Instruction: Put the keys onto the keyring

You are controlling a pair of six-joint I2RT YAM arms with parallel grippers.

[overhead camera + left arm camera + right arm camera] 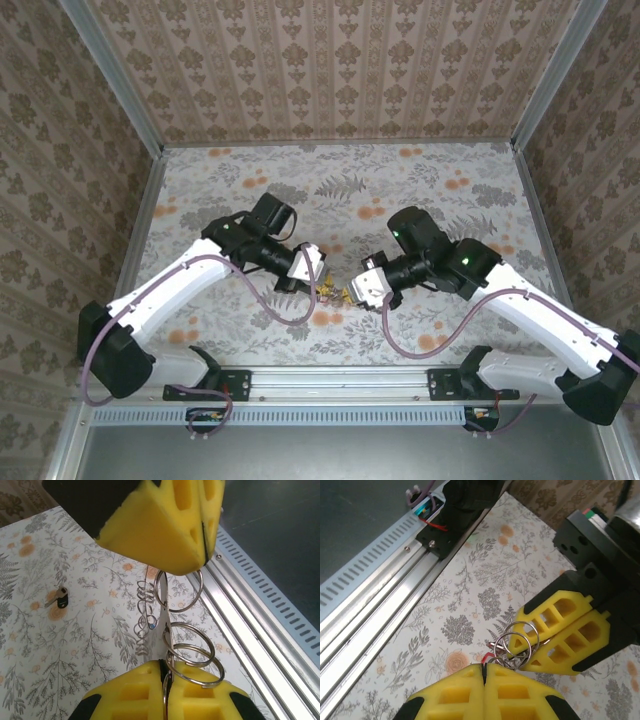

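Note:
The keyring (192, 650) is a bunch of linked silver wire rings hanging between my two grippers well above the flowered table. My left gripper (165, 672) is shut, with a ring and a flat metal piece pinched in the seam of its yellow fingers. My right gripper (204, 565) faces it, shut on the top ring. In the right wrist view the right gripper (484, 672) holds the keyring (517, 635), with a red bit at its tip, and the left gripper (530, 642) is alongside. From above, the left gripper (318, 272) and right gripper (355, 292) meet mid-table. One black-headed key (61, 598) lies apart.
An aluminium rail (330, 380) runs along the near table edge, some way from the grippers (250, 630). The left arm's black base mount (460, 510) sits on it. Wallpapered walls (330, 60) close in the table at the back and both sides.

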